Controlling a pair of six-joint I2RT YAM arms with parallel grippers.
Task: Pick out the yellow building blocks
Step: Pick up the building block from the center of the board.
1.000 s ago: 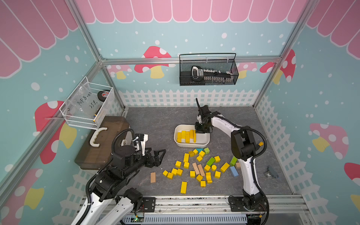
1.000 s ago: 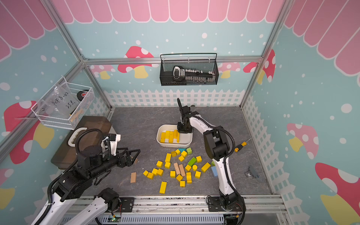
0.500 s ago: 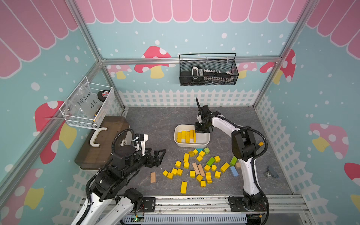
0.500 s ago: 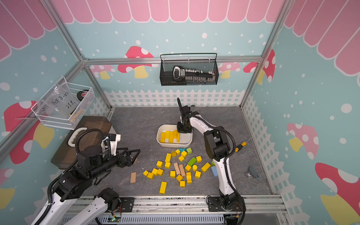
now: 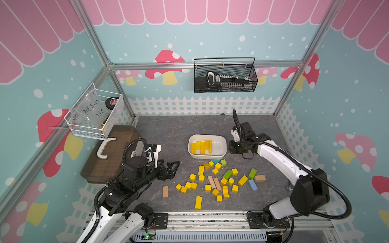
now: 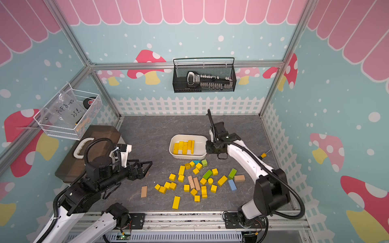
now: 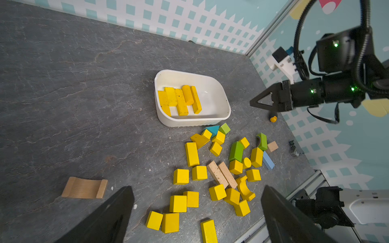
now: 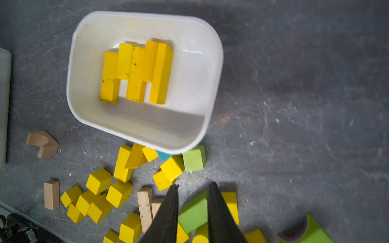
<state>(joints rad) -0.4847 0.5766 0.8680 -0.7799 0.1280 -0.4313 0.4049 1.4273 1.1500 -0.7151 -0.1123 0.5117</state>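
My left gripper (image 7: 196, 188): jaws wide apart, empty, near the loose yellow blocks (image 5: 199, 202) on the slate-textured counter (image 5: 168, 130). My right gripper (image 8: 193, 185): jaws a narrow gap apart, nothing between, just beside the glossy white tub (image 8: 219, 63), more yellow blocks inside. Left wrist view shows one is a cylinder (image 7: 187, 94); top views don't. Tan block (image 7: 84, 188) reads scooped there, flat from above.
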